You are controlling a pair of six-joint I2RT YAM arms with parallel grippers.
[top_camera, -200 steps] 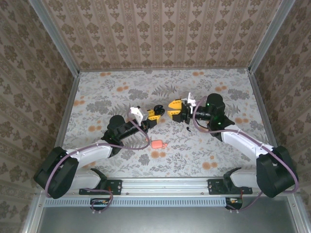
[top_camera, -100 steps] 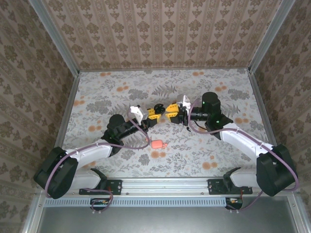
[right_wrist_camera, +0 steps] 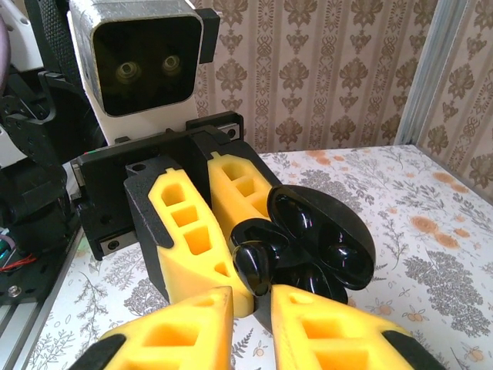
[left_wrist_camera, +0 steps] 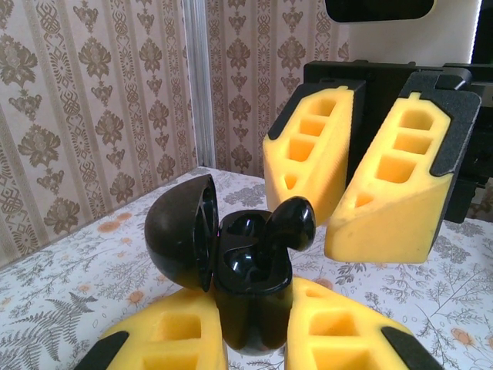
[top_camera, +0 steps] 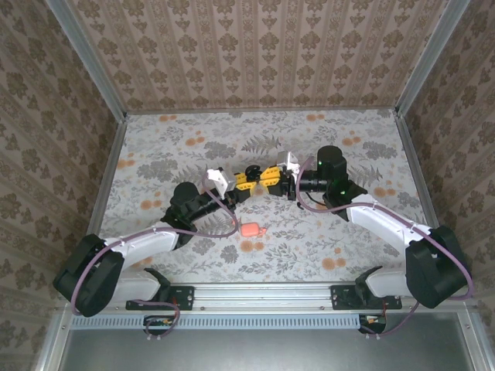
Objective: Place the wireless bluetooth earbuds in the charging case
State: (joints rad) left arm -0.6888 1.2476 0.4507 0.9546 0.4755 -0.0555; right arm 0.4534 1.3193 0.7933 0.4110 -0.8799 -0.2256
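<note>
Within left pincer (left_wrist_camera: 253, 327), open black charging case (left_wrist_camera: 245, 271) with one earbud (left_wrist_camera: 291, 222).

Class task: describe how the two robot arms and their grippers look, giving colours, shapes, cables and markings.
The left arm and right arm have black joints, white links and a looping purple cable each. The left gripper and right gripper carry yellow wedge-shaped fingers with rectangular pockets and black backs. A white camera block tops each wrist.
</note>
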